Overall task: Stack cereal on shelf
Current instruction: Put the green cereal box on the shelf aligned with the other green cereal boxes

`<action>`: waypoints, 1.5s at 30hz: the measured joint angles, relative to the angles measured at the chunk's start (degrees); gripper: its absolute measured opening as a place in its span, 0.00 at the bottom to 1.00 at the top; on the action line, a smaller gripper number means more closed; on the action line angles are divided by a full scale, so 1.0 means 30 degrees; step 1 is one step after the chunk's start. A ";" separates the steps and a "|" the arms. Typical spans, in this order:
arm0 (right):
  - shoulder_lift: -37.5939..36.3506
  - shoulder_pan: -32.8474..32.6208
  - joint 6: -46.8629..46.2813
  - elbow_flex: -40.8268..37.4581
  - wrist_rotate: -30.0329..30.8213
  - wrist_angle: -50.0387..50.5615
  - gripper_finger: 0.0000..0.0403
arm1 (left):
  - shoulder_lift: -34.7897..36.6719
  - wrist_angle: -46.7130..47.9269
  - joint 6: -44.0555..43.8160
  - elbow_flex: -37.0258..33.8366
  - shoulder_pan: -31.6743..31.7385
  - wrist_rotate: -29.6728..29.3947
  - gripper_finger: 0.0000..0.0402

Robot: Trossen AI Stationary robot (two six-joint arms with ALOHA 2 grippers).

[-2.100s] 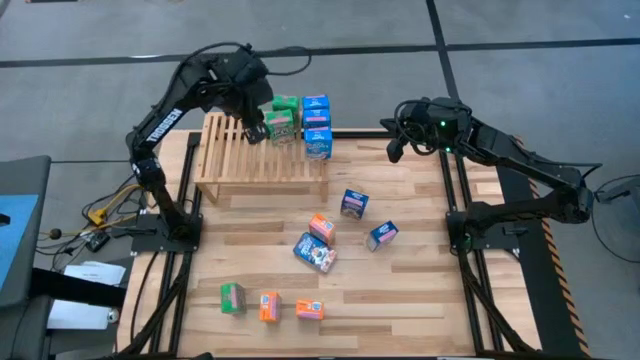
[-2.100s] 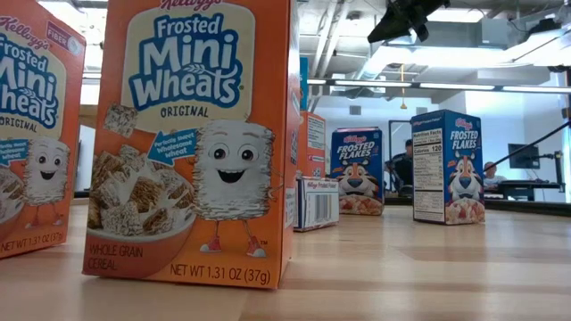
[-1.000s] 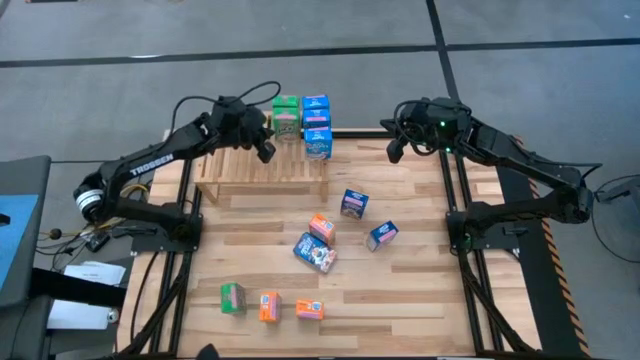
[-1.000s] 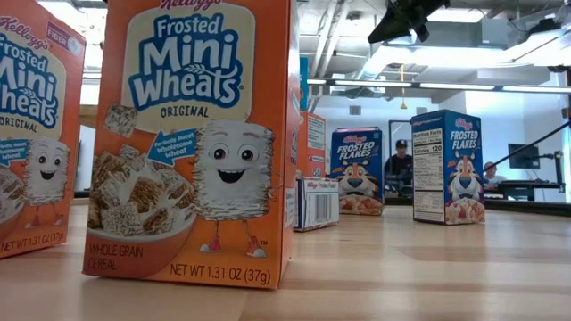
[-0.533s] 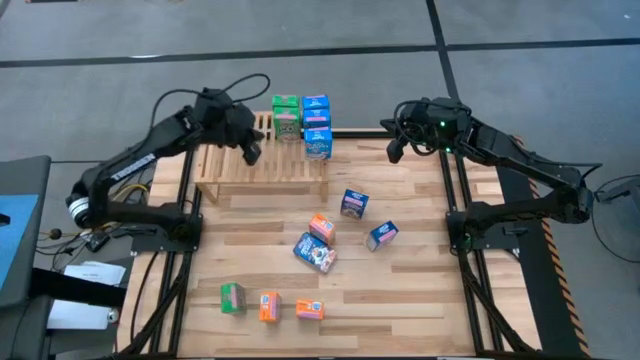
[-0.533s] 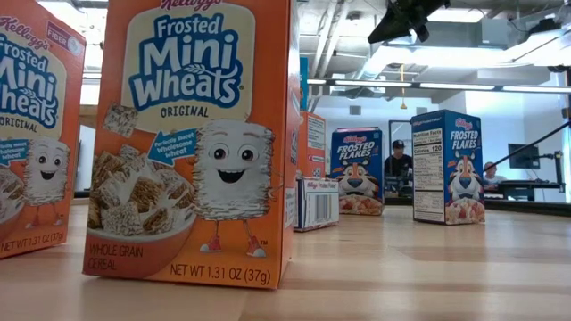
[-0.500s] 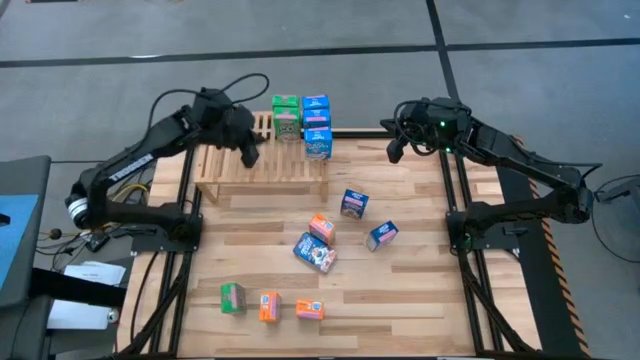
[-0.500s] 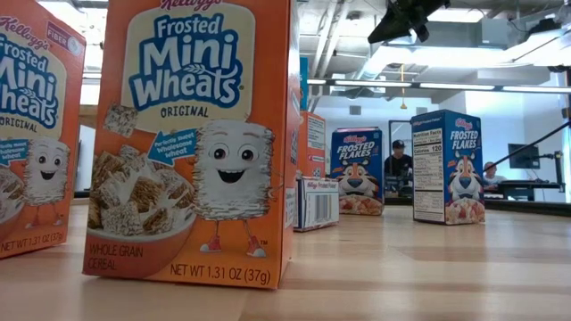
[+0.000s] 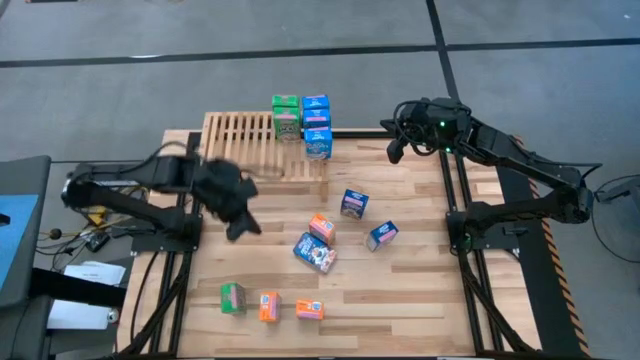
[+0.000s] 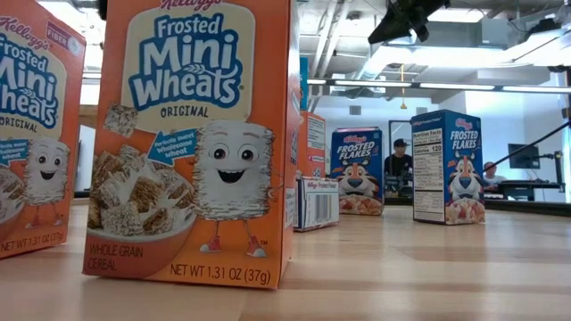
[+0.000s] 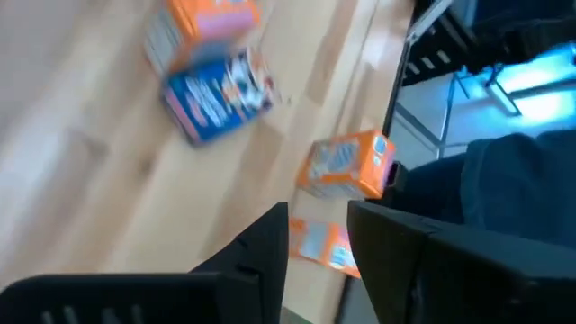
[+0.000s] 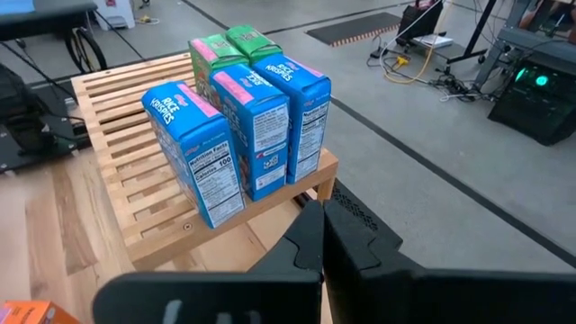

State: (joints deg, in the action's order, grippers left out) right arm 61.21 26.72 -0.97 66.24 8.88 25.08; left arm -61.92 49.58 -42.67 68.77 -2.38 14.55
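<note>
1. Firstly, the shelf (image 9: pixel 262 148), a low light-wood slatted rack, stands at the far edge of the plank surface (image 9: pixel 400 290), left of centre.
2. Five cereal boxes stand upright at the shelf's far right corner: two green boxes (image 9: pixel 285 112) and three blue boxes (image 9: pixel 317 128), packed touching one another.
3. The rest of the shelf's slats are bare.
4. Near the shelf's right end, on the surface, stands one blue box (image 9: pixel 353 202).
5. Farther from the shelf lie an orange box (image 9: pixel 321 229), a tilted blue box (image 9: pixel 382 235) and a larger blue box on its side (image 9: pixel 314 252).
6. Well away from the shelf, along the near edge, sit a green box (image 9: pixel 232 297) and two orange boxes (image 9: pixel 269 306), apart from each other.
7. The left hand (image 9: pixel 240 215) hangs over the surface just in front of the shelf's left part, blurred, fingers a little spread and holding nothing.
8. The right hand (image 9: pixel 394 150) waits beyond the shelf's right end, fingers pressed together, empty.
</note>
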 joint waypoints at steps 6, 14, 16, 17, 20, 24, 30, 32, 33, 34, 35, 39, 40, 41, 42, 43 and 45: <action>0.0000 0.0001 0.0044 0.0000 -0.0007 0.0370 0.04 | -0.0019 0.0022 -0.7444 0.0000 -0.5105 -0.4005 0.26; 0.0007 0.0001 0.0036 0.0000 -0.0007 0.1221 0.04 | -0.1016 0.0179 -1.3541 -0.0015 -0.9547 -0.7008 0.26; 0.0007 0.0003 0.0036 0.0000 -0.0007 0.1246 0.04 | -0.1640 0.0268 -1.4659 -0.0020 -1.0109 -0.6817 0.26; 0.0007 0.0000 0.0036 0.0000 -0.0007 0.1241 0.04 | -0.1912 0.0270 -1.5239 -0.0035 -1.0363 -0.6528 0.27; 0.0007 0.0000 0.0036 0.0000 -0.0007 0.1232 0.04 | -0.2652 -0.0046 -1.6648 -0.0022 -1.0753 -0.4530 0.30; 0.0007 0.0010 0.0474 0.0000 -0.0007 0.1218 0.04 | -0.3554 -0.0472 -1.7310 -0.0029 -1.1189 -0.2868 0.38; 0.0007 0.0012 0.0845 0.0000 -0.0007 0.1213 0.04 | -0.4012 -0.2463 -1.8802 -0.0029 -1.1291 -0.2424 0.53; 0.0007 0.0015 0.0845 0.0000 -0.0007 0.1211 0.04 | -0.4012 -0.3164 -1.9546 -0.0029 -1.1370 -0.2438 0.56; 0.0007 0.0015 0.0847 0.0000 -0.0006 0.1208 0.04 | -0.4000 -0.3262 -1.9729 -0.0029 -1.1412 -0.2436 0.57; 0.0007 0.0015 0.0858 0.0000 -0.0007 0.1211 0.04 | -0.3983 -0.3199 -1.9990 -0.0029 -1.1466 -0.2441 0.58; 0.0007 0.0015 0.0874 0.0000 -0.0001 0.1211 0.04 | -0.3983 -0.3107 -2.0294 -0.0029 -1.1512 -0.2448 0.58; 0.0004 0.0015 0.0871 0.0000 0.0000 0.1215 0.04 | -0.4063 -0.2466 -2.1972 -0.0029 -1.1697 -0.3125 0.59; 0.0006 0.0015 0.0885 0.0000 -0.0004 0.1214 0.04 | -0.4096 -0.2148 -2.2704 -0.0029 -1.1789 -0.3271 0.59; 0.0003 0.0015 0.0889 0.0000 0.0000 0.1218 0.04 | -0.4107 -0.1688 -2.3531 -0.0029 -1.1880 -0.3423 0.59; 0.0003 0.0015 0.0887 0.0000 0.0000 0.1218 0.04 | -0.4109 -0.1211 -2.4378 -0.0029 -1.1927 -0.3472 0.59; 0.0001 0.0015 0.0866 0.0000 0.0000 0.1228 0.04 | -0.4158 -0.0976 -2.5196 -0.0029 -1.1966 -0.3527 0.59; 0.0000 0.0015 0.0881 0.0000 0.0000 0.1261 0.04 | -0.4277 -0.0819 -2.6231 -0.0029 -1.2220 -0.3832 0.59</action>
State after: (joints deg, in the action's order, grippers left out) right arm 61.21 26.76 1.67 66.24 8.88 28.86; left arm -74.75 47.12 -121.36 68.69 -39.04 3.05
